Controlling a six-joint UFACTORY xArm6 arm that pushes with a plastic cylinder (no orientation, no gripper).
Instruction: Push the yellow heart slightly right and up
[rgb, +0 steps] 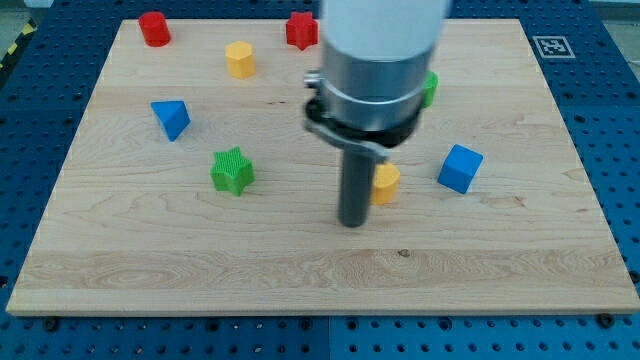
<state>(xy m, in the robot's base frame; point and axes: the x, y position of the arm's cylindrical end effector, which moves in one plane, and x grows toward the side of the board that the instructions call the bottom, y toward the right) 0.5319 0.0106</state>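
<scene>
The yellow heart (386, 183) lies on the wooden board (200, 260) right of centre, partly hidden behind my rod. My tip (352, 224) rests on the board just left of and slightly below the heart, close to or touching it. The arm's grey body hangs above and hides part of the board's upper middle.
A blue cube (460, 168) lies right of the heart. A green star (232, 171) and a blue triangular block (171, 118) lie to the left. A yellow hexagon (240, 59), a red cylinder (154, 28) and a red star (301, 29) sit near the top. A green block (430, 90) peeks from behind the arm.
</scene>
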